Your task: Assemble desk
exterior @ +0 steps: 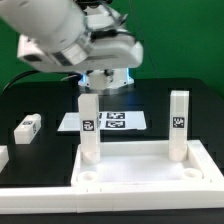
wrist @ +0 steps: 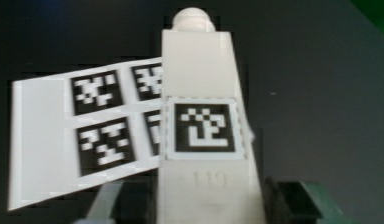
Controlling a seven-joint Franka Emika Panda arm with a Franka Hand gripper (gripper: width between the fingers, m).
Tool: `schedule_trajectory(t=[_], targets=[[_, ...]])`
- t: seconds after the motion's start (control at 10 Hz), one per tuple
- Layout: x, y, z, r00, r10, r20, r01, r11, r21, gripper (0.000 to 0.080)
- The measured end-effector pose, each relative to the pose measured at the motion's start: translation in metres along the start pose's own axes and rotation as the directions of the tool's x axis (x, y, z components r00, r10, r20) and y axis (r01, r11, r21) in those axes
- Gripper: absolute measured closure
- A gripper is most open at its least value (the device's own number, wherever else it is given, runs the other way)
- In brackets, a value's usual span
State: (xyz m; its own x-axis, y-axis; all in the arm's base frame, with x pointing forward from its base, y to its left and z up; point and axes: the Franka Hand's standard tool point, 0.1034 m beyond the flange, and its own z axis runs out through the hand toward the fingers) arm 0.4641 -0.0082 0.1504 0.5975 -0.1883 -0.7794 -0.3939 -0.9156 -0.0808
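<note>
Clamping tilted leg post, hand over table near marker board

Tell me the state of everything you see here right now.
gripper: shut on held leg post
held leg post: tilted, gripped, rounded tip exposed
standing leg post: upright, untouched
lying leg post: flat on the table
tabletop: flat, rim up
marker board: flat on the table

I see the black table carrying the marker board, the white panel in front of it, and a loose leg lying towards the exterior view's left.
</note>
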Motion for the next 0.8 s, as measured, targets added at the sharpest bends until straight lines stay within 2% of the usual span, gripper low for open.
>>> schedule_trajectory(t=[0.1, 0.2, 0.3, 0.6, 0.7, 0.8], targets=[[-0.002, -0.015, -0.012, 1.000, 0.025, -0.017, -0.025, 1.000, -0.001, 0.0512], [-0.001, -0.018, -0.020, 0.999, 0.050, -0.012, -0.050, 0.999, 0.018, 0.0512], [0.006, -0.016, -0.020, 0.998, 0.042, -0.047, -0.041, 0.999, 0.020, 0.0512], [0.011, -0.029, -0.029, 0.966, 0.050, -0.255, -0.040, 0.998, 0.044, 0.0512], [0.015, -0.047, -0.047, 0.924, 0.062, -0.378, -0.049, 0.998, 0.042, 0.0512], [0.012, -0.064, -0.067, 0.867, 0.034, -0.497, -0.025, 0.999, 0.026, 0.0512]])
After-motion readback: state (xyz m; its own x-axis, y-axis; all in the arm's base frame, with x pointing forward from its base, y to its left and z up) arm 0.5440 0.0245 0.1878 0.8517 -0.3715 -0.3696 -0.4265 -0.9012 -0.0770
